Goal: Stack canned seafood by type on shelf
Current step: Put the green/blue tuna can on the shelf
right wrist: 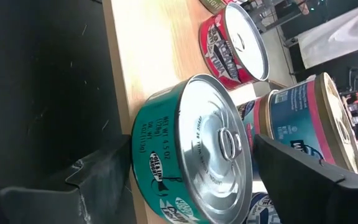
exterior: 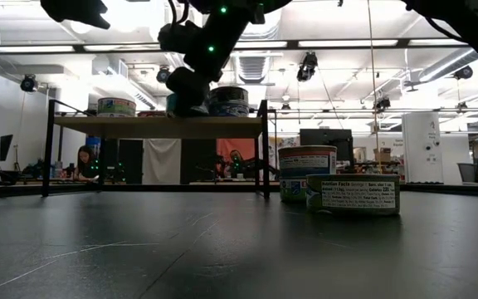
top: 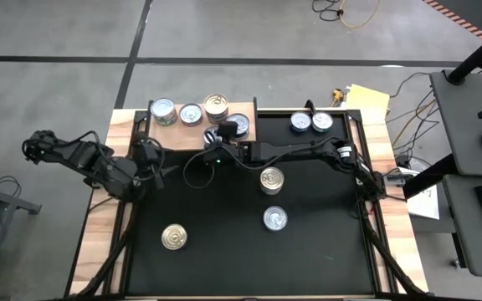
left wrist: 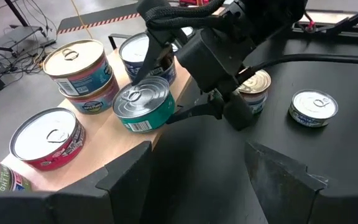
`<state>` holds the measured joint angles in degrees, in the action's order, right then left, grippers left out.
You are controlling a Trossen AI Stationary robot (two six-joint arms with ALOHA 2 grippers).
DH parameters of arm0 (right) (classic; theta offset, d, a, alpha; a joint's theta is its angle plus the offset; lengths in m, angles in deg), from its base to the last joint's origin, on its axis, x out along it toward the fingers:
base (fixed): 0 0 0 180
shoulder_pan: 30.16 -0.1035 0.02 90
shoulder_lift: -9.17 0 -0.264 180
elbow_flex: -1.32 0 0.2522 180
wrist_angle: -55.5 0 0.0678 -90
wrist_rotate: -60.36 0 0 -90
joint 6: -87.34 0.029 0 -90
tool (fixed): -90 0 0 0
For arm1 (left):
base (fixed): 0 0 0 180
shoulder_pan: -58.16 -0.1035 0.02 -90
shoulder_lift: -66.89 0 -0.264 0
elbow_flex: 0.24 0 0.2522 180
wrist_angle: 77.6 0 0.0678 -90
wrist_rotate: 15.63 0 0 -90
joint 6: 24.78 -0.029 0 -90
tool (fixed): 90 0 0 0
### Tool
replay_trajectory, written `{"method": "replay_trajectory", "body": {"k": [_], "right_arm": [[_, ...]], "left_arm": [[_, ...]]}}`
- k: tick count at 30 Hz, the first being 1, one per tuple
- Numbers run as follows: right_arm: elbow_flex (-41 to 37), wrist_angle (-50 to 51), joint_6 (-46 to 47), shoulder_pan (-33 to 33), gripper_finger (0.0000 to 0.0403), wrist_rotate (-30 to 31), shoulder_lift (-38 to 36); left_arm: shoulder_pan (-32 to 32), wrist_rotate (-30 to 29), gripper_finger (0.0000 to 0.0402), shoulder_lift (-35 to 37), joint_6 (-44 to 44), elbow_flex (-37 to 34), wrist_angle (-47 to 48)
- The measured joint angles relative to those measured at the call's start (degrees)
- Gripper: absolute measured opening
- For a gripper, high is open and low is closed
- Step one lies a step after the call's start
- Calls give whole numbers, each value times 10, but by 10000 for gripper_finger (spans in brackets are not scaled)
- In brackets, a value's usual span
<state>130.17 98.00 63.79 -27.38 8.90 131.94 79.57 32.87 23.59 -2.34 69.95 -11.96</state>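
On black table (top: 224, 251): loose cans; wooden shelf (top: 167, 134) at back edge.

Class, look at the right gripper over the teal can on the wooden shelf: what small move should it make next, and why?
Probably open, then lift straight up and back away. The right gripper is closed on the teal can, which already rests on the shelf beside the stacked gold-topped cans. Pulling away sideways might drag the can; the placing looks done.
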Motion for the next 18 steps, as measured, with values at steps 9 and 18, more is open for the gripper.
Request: {"method": "replay_trajectory", "body": {"k": [9, 18], "right_arm": [[0, -1, -3, 0, 343, -1, -1], [-1, -1, -4, -1, 334, -2, -7]], "left_arm": [[0, 0, 240, -11, -3, 0, 0], [0, 0, 240, -27, -3, -1, -1]]}}
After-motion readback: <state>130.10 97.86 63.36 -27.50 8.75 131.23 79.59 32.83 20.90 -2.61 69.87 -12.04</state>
